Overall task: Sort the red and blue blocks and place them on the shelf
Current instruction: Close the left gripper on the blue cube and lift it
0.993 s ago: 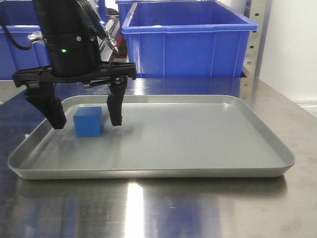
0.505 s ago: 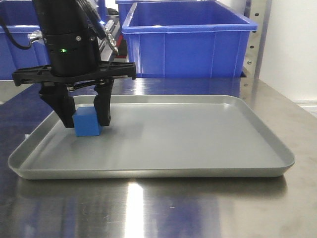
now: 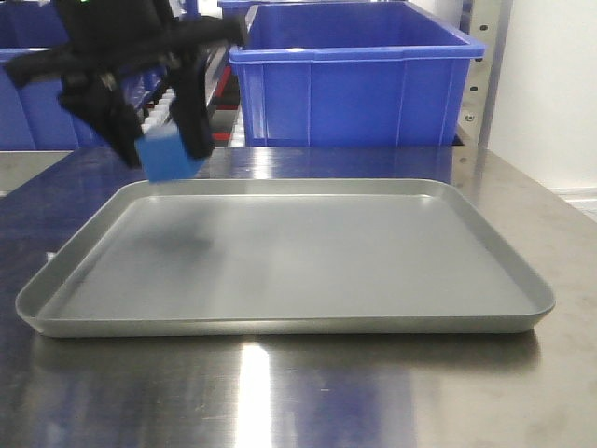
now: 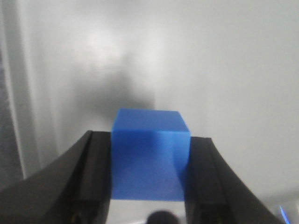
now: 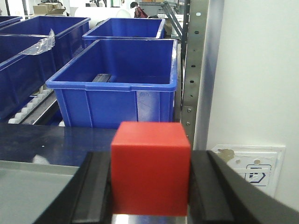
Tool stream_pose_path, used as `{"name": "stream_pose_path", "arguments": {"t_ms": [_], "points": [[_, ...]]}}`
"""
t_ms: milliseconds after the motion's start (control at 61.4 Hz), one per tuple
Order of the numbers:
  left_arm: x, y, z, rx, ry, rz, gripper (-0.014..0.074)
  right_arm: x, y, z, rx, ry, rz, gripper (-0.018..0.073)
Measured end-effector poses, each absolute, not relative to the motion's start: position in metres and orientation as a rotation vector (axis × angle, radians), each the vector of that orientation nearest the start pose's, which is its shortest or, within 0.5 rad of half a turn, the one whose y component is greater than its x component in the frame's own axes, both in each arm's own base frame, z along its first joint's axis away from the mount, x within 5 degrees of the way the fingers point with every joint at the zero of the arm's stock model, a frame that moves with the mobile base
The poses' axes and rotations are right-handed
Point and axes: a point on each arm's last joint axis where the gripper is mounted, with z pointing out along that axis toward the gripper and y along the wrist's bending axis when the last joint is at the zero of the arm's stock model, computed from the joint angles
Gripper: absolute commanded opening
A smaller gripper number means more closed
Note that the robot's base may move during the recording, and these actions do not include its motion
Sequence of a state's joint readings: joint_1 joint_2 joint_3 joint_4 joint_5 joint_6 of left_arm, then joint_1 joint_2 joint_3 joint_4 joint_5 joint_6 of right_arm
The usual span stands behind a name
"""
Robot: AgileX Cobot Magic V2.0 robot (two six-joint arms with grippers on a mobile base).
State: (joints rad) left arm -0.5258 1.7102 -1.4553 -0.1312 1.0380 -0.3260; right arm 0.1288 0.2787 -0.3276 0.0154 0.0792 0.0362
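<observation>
The black two-fingered left tool (image 3: 163, 149) sits in the upper left of the front view, pinching the small bright blue cube (image 3: 170, 157) between its fingers. The cube hangs slightly tilted, clear of the shallow grey metal tray (image 3: 280, 325) and above its left part, with a faint dark shadow on the tray floor beneath. The tray lies on the brushed-steel tabletop (image 3: 280, 401).

In the left wrist view the blue cube fills the lower centre, and both black fingers (image 4: 93, 177) press flat against its sides, with pale tray metal behind.

The right tool (image 5: 150, 196) shows only in its own wrist view, at the bottom centre, clamped on the small bright red cube (image 5: 150, 168). Behind the red cube, large blue plastic bins (image 5: 117, 84) stand in the metal shelf (image 5: 195, 60), whose perforated upright runs down right of centre. Roller tracks (image 5: 28, 112) show at the left edge.
</observation>
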Motion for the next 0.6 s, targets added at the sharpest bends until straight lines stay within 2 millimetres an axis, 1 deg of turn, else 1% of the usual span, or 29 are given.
{"name": "stream_pose_path", "arguments": {"t_ms": [130,212,260,440,488,602], "points": [[0.298,-0.182,0.300,0.461,2.770,-0.464,0.0122,0.075,0.010,0.299,-0.059,1.515,0.145,0.0057],[0.290,-0.175,0.297,0.567,2.716,-0.471,0.0122,0.075,0.010,0.299,-0.060,1.514,0.145,0.0057],[0.285,-0.172,0.295,0.596,2.676,-0.466,0.0122,0.075,0.010,0.299,-0.060,1.514,0.145,0.0057],[0.266,-0.156,0.288,0.542,2.499,-0.457,0.0122,0.075,0.010,0.299,-0.060,1.514,0.145,0.0057],[0.262,-0.151,0.289,0.514,2.444,-0.456,0.0122,0.075,0.010,0.299,-0.060,1.514,0.145,0.0057],[0.249,-0.132,0.293,0.434,2.352,-0.444,0.0122,0.075,0.010,0.299,-0.060,1.514,0.145,0.0057]]}}
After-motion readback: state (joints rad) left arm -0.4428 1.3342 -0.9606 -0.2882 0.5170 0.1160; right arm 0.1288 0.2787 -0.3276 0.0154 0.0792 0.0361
